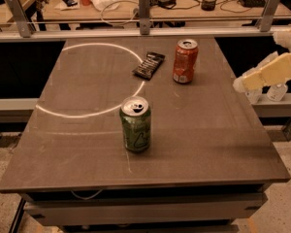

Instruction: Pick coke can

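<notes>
Nearest you, a green can [135, 125] stands upright on the table [208, 130]; your hand [262, 76] hangs beyond the table's right edge, spread or pressed together you cannot tell; farther back the coke can [185, 61] stands upright, with a black packet [148, 65] just to its left.

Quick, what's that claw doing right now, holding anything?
Claw: open or closed cannot be told; it hangs beyond the table on the right, apart from the coke can.

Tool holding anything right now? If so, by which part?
Nothing. The tool is off the right edge of the table; the coke can stands untouched on it.
</notes>
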`<state>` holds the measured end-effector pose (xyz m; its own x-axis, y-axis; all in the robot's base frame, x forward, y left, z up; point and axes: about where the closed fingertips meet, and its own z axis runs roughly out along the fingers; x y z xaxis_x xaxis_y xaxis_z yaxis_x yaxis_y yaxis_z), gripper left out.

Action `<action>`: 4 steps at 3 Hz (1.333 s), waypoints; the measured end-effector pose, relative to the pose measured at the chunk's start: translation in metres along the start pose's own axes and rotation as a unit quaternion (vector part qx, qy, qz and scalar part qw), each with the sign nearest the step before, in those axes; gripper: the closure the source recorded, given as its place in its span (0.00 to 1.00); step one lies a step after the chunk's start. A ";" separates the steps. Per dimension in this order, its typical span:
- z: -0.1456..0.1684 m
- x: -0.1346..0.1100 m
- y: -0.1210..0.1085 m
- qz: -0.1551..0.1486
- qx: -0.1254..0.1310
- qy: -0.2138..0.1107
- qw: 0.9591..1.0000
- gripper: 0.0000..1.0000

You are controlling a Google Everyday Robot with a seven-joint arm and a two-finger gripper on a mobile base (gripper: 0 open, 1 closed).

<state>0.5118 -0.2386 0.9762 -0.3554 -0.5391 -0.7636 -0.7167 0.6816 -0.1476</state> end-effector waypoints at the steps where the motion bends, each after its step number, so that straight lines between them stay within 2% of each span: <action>1: 0.017 -0.011 -0.005 0.007 0.010 -0.081 0.997 0.00; 2: 0.039 -0.013 -0.009 0.015 0.014 -0.118 0.993 0.00; 3: 0.066 -0.009 -0.014 0.037 0.008 -0.124 0.992 0.00; 4: 0.093 -0.008 -0.019 0.059 0.004 -0.141 0.988 0.00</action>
<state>0.5841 -0.2011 0.9270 -0.2542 -0.2980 -0.9201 -0.6759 0.7352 -0.0514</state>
